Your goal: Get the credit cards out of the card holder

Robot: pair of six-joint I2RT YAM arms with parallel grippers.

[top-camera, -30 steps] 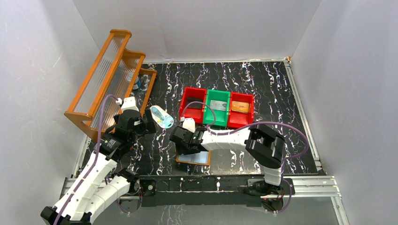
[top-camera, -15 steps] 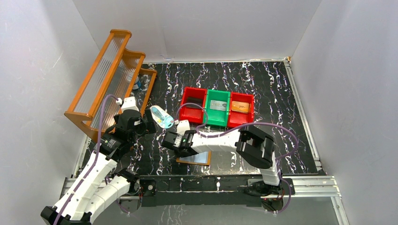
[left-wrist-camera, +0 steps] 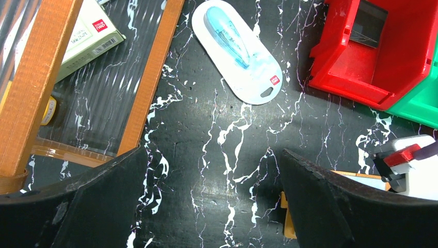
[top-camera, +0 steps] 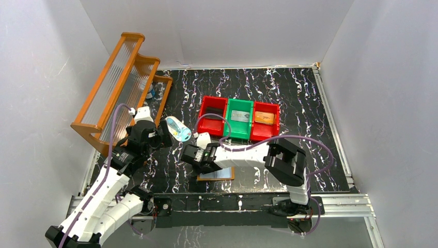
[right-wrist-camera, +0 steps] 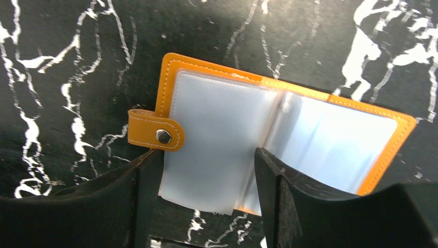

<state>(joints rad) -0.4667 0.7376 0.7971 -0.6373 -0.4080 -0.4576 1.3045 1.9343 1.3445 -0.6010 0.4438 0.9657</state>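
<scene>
In the right wrist view, the near edge of the card holder (right-wrist-camera: 227, 119) is hidden behind the fingers of the right gripper (right-wrist-camera: 206, 154), and its clear sleeves are too hazy to tell what they hold. From above, the right arm (top-camera: 248, 155) covers part of it. The left wrist view cuts off the red bin (left-wrist-camera: 372, 57) and the green bin (left-wrist-camera: 423, 98).

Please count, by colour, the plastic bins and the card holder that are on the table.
Red bins: 2
Green bin: 1
Orange card holder: 1
Total: 4
</scene>
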